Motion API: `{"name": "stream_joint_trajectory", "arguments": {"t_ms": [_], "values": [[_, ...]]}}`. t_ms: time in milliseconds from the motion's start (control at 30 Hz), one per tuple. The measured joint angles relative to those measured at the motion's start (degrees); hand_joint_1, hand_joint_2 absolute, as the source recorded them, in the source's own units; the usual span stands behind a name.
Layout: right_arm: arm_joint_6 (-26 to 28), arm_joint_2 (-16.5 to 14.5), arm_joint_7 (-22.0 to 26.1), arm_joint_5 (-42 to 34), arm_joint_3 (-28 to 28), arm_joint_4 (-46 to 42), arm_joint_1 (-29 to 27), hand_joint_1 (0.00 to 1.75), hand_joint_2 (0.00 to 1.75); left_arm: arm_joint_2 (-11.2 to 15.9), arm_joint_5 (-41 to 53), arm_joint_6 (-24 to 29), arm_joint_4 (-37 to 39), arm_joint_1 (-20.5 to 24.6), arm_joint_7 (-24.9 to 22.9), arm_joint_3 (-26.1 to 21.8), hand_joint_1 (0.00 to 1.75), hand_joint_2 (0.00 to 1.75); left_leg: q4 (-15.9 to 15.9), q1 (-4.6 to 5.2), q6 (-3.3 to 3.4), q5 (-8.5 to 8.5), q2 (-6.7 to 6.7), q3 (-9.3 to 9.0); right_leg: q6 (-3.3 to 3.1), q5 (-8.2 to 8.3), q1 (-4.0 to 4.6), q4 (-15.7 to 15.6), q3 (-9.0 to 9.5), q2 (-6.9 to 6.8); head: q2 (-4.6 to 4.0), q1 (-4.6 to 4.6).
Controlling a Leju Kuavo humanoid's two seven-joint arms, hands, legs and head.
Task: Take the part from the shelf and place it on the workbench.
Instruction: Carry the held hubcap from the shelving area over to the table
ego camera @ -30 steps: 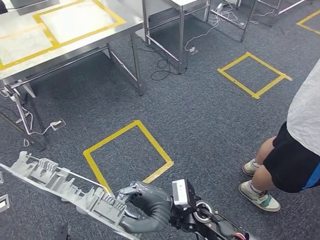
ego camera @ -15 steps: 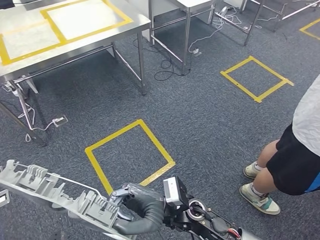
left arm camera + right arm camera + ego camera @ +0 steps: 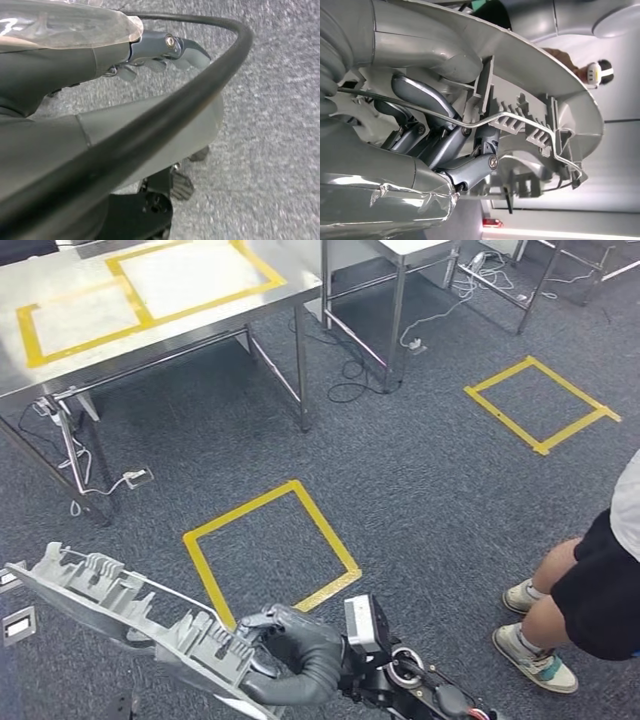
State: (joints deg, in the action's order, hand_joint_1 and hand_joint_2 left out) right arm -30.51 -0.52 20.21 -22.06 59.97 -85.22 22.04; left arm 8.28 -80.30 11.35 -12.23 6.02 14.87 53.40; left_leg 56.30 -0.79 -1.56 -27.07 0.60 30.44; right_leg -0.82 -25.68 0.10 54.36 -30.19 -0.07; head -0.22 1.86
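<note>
A long grey ribbed plastic part (image 3: 128, 615) hangs low over the carpet at the lower left, and my right hand (image 3: 294, 655) grips its near end. In the right wrist view the dark fingers (image 3: 422, 95) wrap round the part (image 3: 546, 100), with a thin wire running along its ribs. The workbench (image 3: 287, 285), a steel table marked with yellow tape rectangles, stands at the upper left, well beyond the part. My left hand (image 3: 162, 50) hangs over the carpet with nothing in it, its fingers held apart from the thumb.
A yellow tape square (image 3: 272, 550) marks the carpet just ahead of my right hand, another square (image 3: 540, 400) lies far right. A person (image 3: 596, 590) in dark shorts stands at the right edge. A second table (image 3: 396, 255) and loose cables (image 3: 355, 370) sit behind; a socket box (image 3: 137, 478) lies under the workbench.
The whole view has shifted: the camera has turned, so the workbench now sits further right and the person nearer the right edge. The part stays in my right hand.
</note>
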Motion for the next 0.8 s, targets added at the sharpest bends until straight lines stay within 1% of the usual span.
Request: {"name": "stream_joint_trajectory", "arguments": {"t_ms": [33,67,100,133,167,200,233,267,300,333,367,400,433,467,500,533,567,633,667,700,733,767,800], "values": [[-0.1,0.0,0.0,0.0,0.0,0.0,0.0,1.75,1.75,0.0,0.0,0.0,0.0,0.1,0.0,-0.1,0.00,0.00,2.2,-0.08,-0.19,-1.09,-0.08,1.14,-0.20,-0.01,-0.08,-0.3,0.46,-0.07,0.00,-0.30],[-0.2,0.0,0.0,-0.1,0.0,0.0,0.1,1.75,1.75,0.0,-0.1,0.1,0.0,0.2,0.0,-0.1,0.00,0.00,5.6,-0.15,-0.33,-2.55,-0.15,3.04,-0.38,-0.10,-0.10,-0.4,0.72,-0.17,0.00,-0.68],[-0.3,0.0,0.0,-0.1,0.0,0.0,0.1,1.75,1.75,0.0,-0.1,0.1,0.0,0.2,-0.1,-0.2,0.00,0.00,9.6,-0.15,-0.46,-4.04,-0.17,5.48,-0.55,-0.28,-0.08,-0.4,0.84,-0.23,0.00,-1.06],[-0.3,0.0,0.0,-0.1,0.0,0.1,0.1,1.75,1.75,0.0,-0.2,0.2,0.0,0.1,-0.2,-0.2,0.00,0.00,13.1,-0.17,-0.57,-5.07,-0.17,7.86,-0.68,-0.48,-0.05,-0.4,0.97,-0.25,0.00,-1.37],[-0.4,0.0,0.0,-0.1,0.1,0.1,0.1,1.75,1.75,0.0,-0.3,0.2,0.0,0.0,-0.3,-0.2,0.00,0.00,15.0,-0.20,-0.68,-5.13,-0.18,9.56,-0.74,-0.74,-0.03,-0.4,1.20,-0.21,0.00,-1.63],[-0.4,0.0,0.0,-0.1,0.1,0.1,0.1,1.75,1.75,0.0,-0.4,0.2,0.0,-0.1,-0.3,-0.2,0.00,0.00,14.7,-0.23,-0.73,-3.99,-0.18,10.19,-0.72,-1.05,-0.03,-0.4,1.55,-0.16,0.00,-1.87],[-0.5,0.0,0.0,-0.1,0.1,0.1,0.1,1.75,1.75,0.1,-0.5,0.3,0.0,-0.1,-0.4,-0.2,0.00,0.00,12.1,-0.26,-0.70,-1.75,-0.21,9.69,-0.62,-1.44,-0.05,-0.4,2.05,-0.12,0.00,-2.18],[-0.5,0.0,0.0,-0.1,0.1,0.1,0.1,1.75,1.75,0.1,-0.5,0.3,0.0,-0.1,-0.4,-0.3,0.00,0.00,8.1,-0.29,-0.61,1.12,-0.28,8.36,-0.46,-1.89,-0.07,-0.4,2.64,-0.11,0.00,-2.50],[-0.5,0.0,0.0,-0.1,0.1,0.2,0.1,1.75,1.75,0.2,-0.5,0.3,0.0,-0.1,-0.4,-0.3,0.00,0.00,4.2,-0.25,-0.50,3.08,-0.41,6.96,-0.22,-2.36,-0.02,-0.3,3.21,-0.14,0.00,-2.78],[-0.5,0.0,0.0,-0.1,0.1,0.2,0.1,1.75,1.75,0.2,-0.5,0.3,0.0,-0.1,-0.4,-0.3,0.00,0.00,1.3,-0.13,-0.26,3.84,-0.58,5.84,0.08,-2.81,0.06,-0.3,3.50,-0.15,0.00,-3.02],[-0.5,0.0,0.0,-0.1,0.1,0.2,0.1,1.75,1.75,0.2,-0.6,0.3,0.0,0.0,-0.4,-0.3,0.00,0.00,-0.2,0.01,0.03,4.19,-0.69,5.29,0.41,-3.20,0.14,-0.2,3.63,-0.20,0.00,-3.13],[-0.6,0.0,0.0,-0.1,0.1,0.3,0.2,1.75,1.75,0.2,-0.6,0.3,0.0,0.0,-0.4,-0.4,0.00,0.00,-0.5,0.14,0.38,3.68,-0.78,5.15,0.74,-3.46,0.23,0.0,3.77,-0.21,0.00,-3.14],[-0.6,-0.1,0.0,-0.2,0.1,0.3,0.2,1.75,1.75,0.1,-0.6,0.3,0.0,0.0,-0.4,-0.4,0.00,0.00,-0.6,0.16,0.78,3.61,-0.77,4.95,1.06,-3.71,0.26,0.0,3.91,-0.22,0.00,-3.07],[-0.7,-0.1,0.1,-0.3,0.2,0.3,0.3,1.75,1.75,0.1,-0.7,0.4,0.0,-0.1,-0.5,-0.4,0.00,0.00,-0.7,0.08,1.13,3.93,-0.73,4.62,1.36,-3.99,0.23,0.3,4.03,-0.23,0.00,-2.96],[-0.7,-0.1,0.1,-0.4,0.2,0.3,0.4,1.75,1.75,0.1,-0.7,0.4,0.0,-0.1,-0.5,-0.4,0.00,0.00,-0.8,-0.03,1.47,3.71,-0.71,4.14,1.65,-4.36,0.17,1.3,3.79,-0.19,0.00,-2.82],[-0.7,-0.1,0.2,-0.5,0.2,0.3,0.5,1.75,1.75,0.1,-0.6,0.3,0.0,-0.1,-0.4,-0.5,0.00,0.00,-0.9,-0.11,1.78,3.51,-0.66,3.62,1.94,-5.08,0.08,3.4,2.77,-0.15,0.00,-2.54],[-0.6,-0.1,0.2,-0.5,0.2,0.3,0.5,1.75,1.75,0.1,-0.5,0.3,0.0,-0.1,-0.4,-0.5,0.00,0.00,-1.0,-0.12,2.06,3.21,-0.63,3.17,2.18,-6.17,-0.04,6.8,0.90,-0.12,0.00,-2.23],[-0.5,-0.1,0.3,-0.6,0.2,0.3,0.5,1.75,1.75,0.2,-0.2,0.3,0.0,0.0,-0.4,-0.6,0.00,0.00,-1.0,-0.01,2.40,2.53,-0.53,2.43,2.54,-8.83,-0.18,14.8,-3.92,-0.09,0.00,-1.55],[-0.5,-0.1,0.3,-0.6,0.2,0.3,0.4,1.75,1.75,0.2,-0.1,0.3,0.0,0.0,-0.4,-0.7,0.00,0.00,-1.0,0.06,2.44,2.15,-0.45,2.00,2.60,-9.38,-0.20,17.2,-5.84,-0.09,0.00,-1.35],[-0.5,-0.1,0.3,-0.6,0.2,0.3,0.4,1.75,1.75,0.2,0.0,0.2,0.0,-0.1,-0.4,-0.7,0.00,0.00,-1.0,0.13,2.43,1.76,-0.36,1.48,2.53,-8.77,-0.18,17.5,-6.85,-0.09,0.00,-1.16],[-0.5,-0.1,0.4,-0.6,0.2,0.3,0.3,1.75,1.75,0.2,0.0,0.2,0.0,-0.1,-0.3,-0.7,0.00,0.00,-1.0,0.20,2.41,1.36,-0.25,0.88,2.30,-6.81,-0.13,15.7,-6.80,-0.08,0.00,-0.95],[-0.4,-0.1,0.4,-0.6,0.1,0.3,0.3,1.75,1.75,0.1,0.1,0.2,0.0,-0.1,-0.3,-0.7,0.00,0.00,-1.0,0.27,2.37,0.93,-0.14,0.22,1.88,-3.83,0.00,12.1,-5.93,-0.06,0.00,-0.72],[-0.3,-0.1,0.4,-0.6,0.1,0.3,0.3,1.75,1.75,0.0,0.1,0.2,0.0,-0.1,-0.3,-0.7,0.00,0.00,-1.1,0.30,2.30,0.56,-0.06,-0.36,1.34,-1.28,0.20,8.3,-4.84,-0.02,-0.01,-0.51]]}}
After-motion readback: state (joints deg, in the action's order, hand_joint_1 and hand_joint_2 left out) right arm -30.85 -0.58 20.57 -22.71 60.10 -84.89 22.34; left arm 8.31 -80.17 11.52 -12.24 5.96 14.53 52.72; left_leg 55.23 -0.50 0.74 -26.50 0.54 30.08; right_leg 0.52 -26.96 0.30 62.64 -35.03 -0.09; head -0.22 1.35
